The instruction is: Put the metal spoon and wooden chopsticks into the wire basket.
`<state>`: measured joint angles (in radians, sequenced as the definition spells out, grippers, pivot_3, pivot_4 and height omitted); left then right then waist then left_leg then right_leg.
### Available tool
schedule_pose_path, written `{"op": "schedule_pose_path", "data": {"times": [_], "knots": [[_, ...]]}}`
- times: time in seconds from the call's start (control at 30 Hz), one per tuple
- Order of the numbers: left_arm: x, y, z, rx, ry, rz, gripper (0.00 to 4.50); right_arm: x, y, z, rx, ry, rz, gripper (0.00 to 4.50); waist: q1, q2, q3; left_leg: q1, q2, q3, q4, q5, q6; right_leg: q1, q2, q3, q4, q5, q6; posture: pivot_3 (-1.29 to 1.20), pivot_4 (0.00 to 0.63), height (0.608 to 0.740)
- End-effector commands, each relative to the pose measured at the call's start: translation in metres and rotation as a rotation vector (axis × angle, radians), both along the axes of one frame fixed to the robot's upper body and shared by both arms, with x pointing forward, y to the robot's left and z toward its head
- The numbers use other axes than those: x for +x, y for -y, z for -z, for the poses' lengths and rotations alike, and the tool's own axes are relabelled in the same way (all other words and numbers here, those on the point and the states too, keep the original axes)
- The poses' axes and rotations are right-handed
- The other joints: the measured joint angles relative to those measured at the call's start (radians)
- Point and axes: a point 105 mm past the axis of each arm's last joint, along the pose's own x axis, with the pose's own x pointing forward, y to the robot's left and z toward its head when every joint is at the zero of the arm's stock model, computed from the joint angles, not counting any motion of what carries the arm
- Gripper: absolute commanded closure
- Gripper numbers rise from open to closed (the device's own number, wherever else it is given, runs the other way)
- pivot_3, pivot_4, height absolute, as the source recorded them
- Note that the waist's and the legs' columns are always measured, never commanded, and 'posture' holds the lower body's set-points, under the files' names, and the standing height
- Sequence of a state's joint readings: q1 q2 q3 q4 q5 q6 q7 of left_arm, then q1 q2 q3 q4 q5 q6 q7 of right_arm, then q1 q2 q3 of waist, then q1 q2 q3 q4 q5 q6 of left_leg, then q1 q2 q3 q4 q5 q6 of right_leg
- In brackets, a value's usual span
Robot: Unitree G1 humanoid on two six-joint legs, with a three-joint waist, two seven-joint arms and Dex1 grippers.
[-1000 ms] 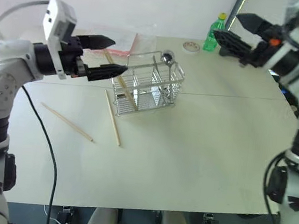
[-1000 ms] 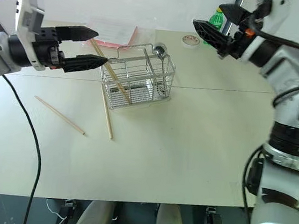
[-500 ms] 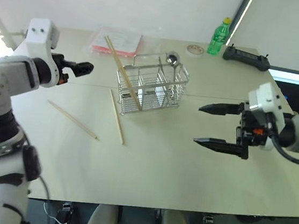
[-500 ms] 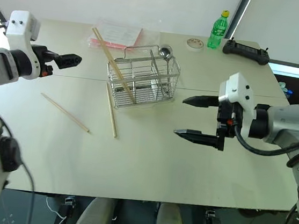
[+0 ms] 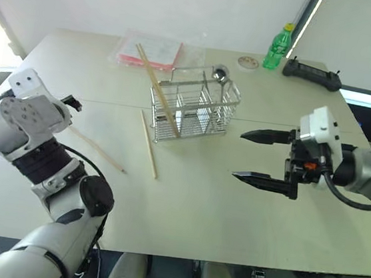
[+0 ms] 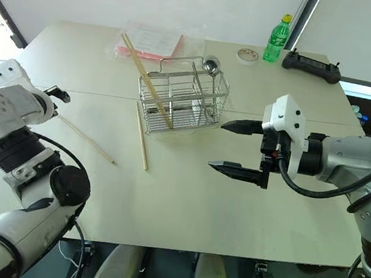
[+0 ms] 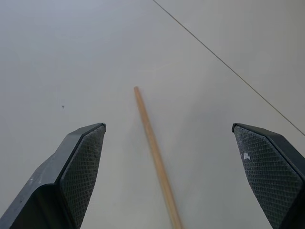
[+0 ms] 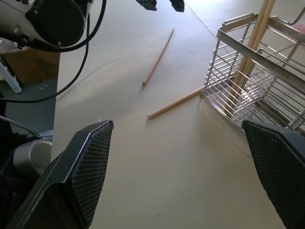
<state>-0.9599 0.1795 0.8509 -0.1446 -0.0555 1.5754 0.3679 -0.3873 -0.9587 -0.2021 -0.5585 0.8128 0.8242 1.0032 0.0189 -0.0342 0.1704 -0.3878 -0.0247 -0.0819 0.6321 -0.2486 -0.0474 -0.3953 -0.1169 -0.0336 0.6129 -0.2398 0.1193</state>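
The wire basket (image 5: 192, 109) stands mid-table. The metal spoon (image 5: 220, 71) stands in its far right corner, bowl up. Two of the wooden chopsticks (image 5: 155, 85) lean in the basket's left end. A third chopstick (image 5: 148, 145) lies on the table just in front of the basket, and a fourth (image 5: 103, 156) lies further left. My left gripper (image 5: 72, 104) hovers open over the far end of that fourth chopstick (image 7: 152, 143), its fingers (image 7: 83, 157) either side of it and clear of it. My right gripper (image 5: 238, 156) is open and empty, right of the basket, pointing toward it.
A pink-and-clear packet (image 5: 148, 51) lies behind the basket. At the back right are a green bottle (image 5: 277, 47), a small round disc (image 5: 248, 62) and a black controller (image 5: 312, 71). Bare tabletop (image 5: 184, 212) stretches to the front edge.
My left gripper has sunk from beside the basket down and to the left, over the left chopstick. My right gripper came down from the back right, then held still. The camera shifted.
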Motion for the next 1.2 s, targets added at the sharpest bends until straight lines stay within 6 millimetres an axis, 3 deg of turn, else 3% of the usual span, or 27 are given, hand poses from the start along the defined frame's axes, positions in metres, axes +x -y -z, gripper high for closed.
{"op": "schedule_pose_path", "data": {"times": [0.03, 0.33, 0.57, 0.67, 0.9, 1.2], "knots": [[0.012, -0.005, 0.006, -0.008, -0.011, -0.022, 0.00, -0.006, -0.006, -0.009, 0.033, 0.036, -0.012, 0.07, -0.001, -0.001, 0.000, 0.000, 0.000, 0.000, 0.000, 0.000, 0.000, 0.000, 0.000, 0.000, 0.000, 0.000, 0.000, 0.00, 0.150, 0.690], [0.044, -0.005, 0.047, -0.002, -0.119, 0.014, 0.00, -0.008, -0.010, -0.008, 0.067, 0.034, 0.025, 0.07, -0.004, 0.000, -0.001, 0.000, 0.000, 0.000, -0.001, 0.000, 0.000, -0.001, -0.001, 0.000, 0.001, 0.000, 0.000, 0.00, 0.150, 0.690], [0.049, -0.007, 0.071, -0.018, -0.186, -0.012, 0.00, -0.008, -0.010, -0.007, 0.083, 0.041, 0.070, 0.07, -0.004, 0.006, -0.004, 0.007, 0.000, 0.001, -0.001, 0.000, -0.001, 0.005, -0.001, 0.000, 0.001, -0.001, 0.003, 0.00, 0.150, 0.690], [0.047, -0.009, 0.078, -0.041, -0.203, -0.038, 0.83, -0.009, -0.008, -0.006, 0.076, 0.035, 0.079, 0.00, -0.005, 0.009, -0.006, 0.011, 0.000, 0.002, -0.002, 0.000, -0.001, 0.008, -0.002, 0.000, 0.001, -0.002, 0.005, 0.00, 0.150, 0.690], [0.048, -0.010, 0.078, -0.057, -0.198, -0.070, 4.37, -0.014, -0.003, -0.003, 0.050, 0.006, 0.073, 0.00, 0.005, 0.011, -0.007, 0.012, 0.000, 0.002, -0.002, 0.000, -0.001, 0.009, -0.002, 0.000, 0.001, -0.002, 0.005, 0.00, 0.150, 0.690], [0.052, -0.009, 0.074, -0.095, -0.174, -0.091, 4.44, -0.012, -0.002, -0.003, 0.051, 0.002, 0.072, 0.00, 0.022, 0.011, -0.007, 0.012, 0.001, 0.003, -0.002, -0.001, -0.004, 0.008, -0.002, 0.000, 0.001, -0.002, 0.005, 0.00, 0.150, 0.690]]}}
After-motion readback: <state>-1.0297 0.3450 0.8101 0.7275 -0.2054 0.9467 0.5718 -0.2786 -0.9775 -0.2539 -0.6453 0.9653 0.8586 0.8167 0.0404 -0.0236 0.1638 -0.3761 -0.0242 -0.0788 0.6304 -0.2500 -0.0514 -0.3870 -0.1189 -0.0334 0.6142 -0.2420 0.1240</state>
